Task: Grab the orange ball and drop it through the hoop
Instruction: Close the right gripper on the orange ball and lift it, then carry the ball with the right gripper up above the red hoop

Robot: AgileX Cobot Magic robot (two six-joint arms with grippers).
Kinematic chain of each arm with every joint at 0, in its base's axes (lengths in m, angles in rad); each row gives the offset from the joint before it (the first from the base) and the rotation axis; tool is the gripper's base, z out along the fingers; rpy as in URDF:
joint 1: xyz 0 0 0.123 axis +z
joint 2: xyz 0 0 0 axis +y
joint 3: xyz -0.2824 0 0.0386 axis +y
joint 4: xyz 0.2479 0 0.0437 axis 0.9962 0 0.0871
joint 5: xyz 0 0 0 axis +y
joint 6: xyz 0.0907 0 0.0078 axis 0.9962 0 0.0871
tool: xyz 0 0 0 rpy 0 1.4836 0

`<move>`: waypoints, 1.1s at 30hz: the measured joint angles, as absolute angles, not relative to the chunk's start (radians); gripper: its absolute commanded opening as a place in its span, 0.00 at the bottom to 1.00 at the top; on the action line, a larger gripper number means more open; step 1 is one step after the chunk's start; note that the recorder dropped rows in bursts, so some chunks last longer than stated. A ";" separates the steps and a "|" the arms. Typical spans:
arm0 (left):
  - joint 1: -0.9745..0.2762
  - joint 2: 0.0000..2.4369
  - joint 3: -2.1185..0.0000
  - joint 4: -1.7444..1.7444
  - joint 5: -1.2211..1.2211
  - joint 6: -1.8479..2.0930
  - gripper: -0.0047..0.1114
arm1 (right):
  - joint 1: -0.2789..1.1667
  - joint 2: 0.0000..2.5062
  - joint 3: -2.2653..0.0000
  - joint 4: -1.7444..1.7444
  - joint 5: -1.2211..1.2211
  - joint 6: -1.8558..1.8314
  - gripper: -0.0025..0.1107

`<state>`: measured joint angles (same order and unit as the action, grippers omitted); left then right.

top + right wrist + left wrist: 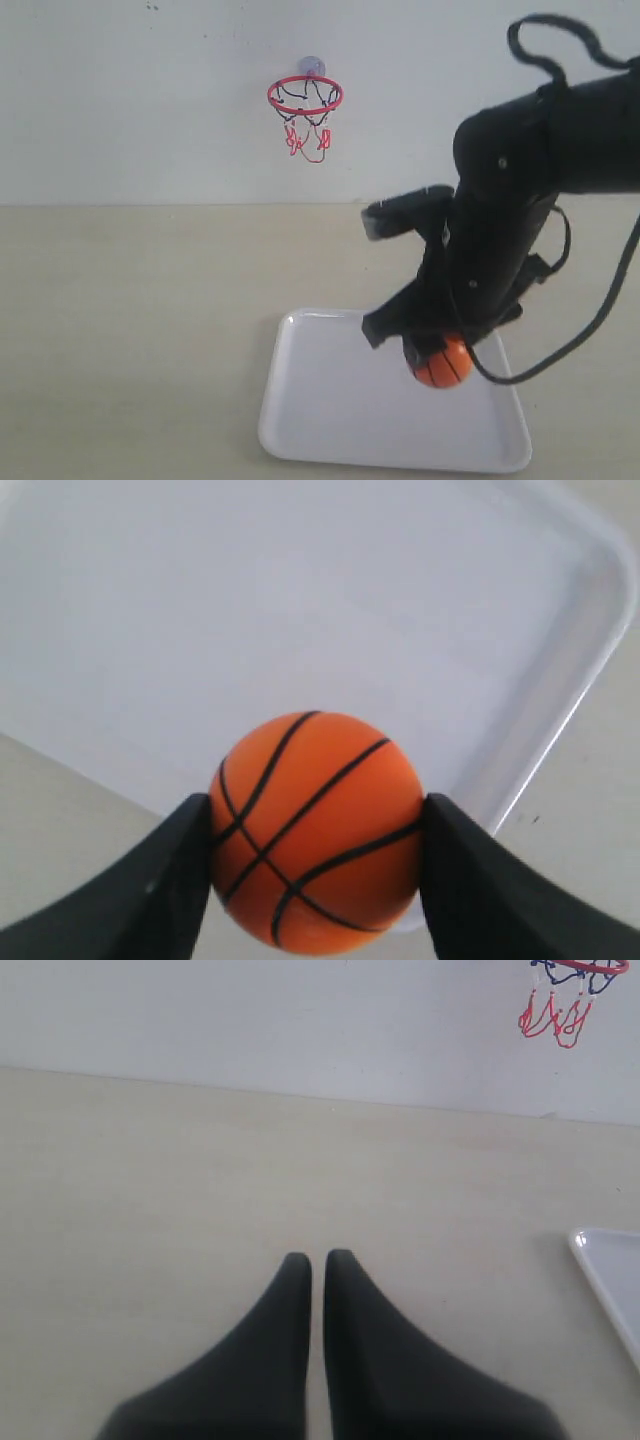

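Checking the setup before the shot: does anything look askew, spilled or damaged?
Nothing stands out. The right gripper holds the orange ball squarely over the white tray, the hoop sits level on the wall, and the left gripper is shut.

White tray (330, 410), beige table (130, 320), pale wall (120, 100)

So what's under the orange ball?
The white tray lies under the orange ball, which the right gripper holds. The ball hides the spot straight beneath it.
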<state>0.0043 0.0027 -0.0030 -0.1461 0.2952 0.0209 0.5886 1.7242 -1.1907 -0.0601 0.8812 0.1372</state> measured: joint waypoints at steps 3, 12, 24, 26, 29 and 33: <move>0.004 0.003 -0.003 -0.146 0.295 0.021 0.08 | 0.589 1.677 -1.250 -0.068 0.866 0.088 0.02; 0.004 0.003 -0.003 -0.146 0.295 0.021 0.08 | 0.589 1.632 -1.302 -0.176 0.599 0.015 0.02; 0.004 0.003 -0.003 -0.146 0.295 0.021 0.08 | 0.571 1.785 -1.302 -0.336 0.227 0.040 0.02; 0.004 0.003 -0.003 -0.146 0.295 0.021 0.08 | 0.506 1.806 -1.302 -0.336 0.134 0.196 0.02; 0.004 0.003 -0.003 -0.146 0.295 0.021 0.08 | 0.337 1.830 -1.302 -0.336 0.010 0.557 0.02; 0.004 0.003 -0.003 -0.146 0.295 0.021 0.08 | 0.238 1.878 -1.304 -0.465 -0.245 0.797 0.02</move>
<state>0.0043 0.0027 -0.0030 -0.1461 0.2952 0.0209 0.2384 1.8784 -1.3043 -0.4649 -0.2453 0.7968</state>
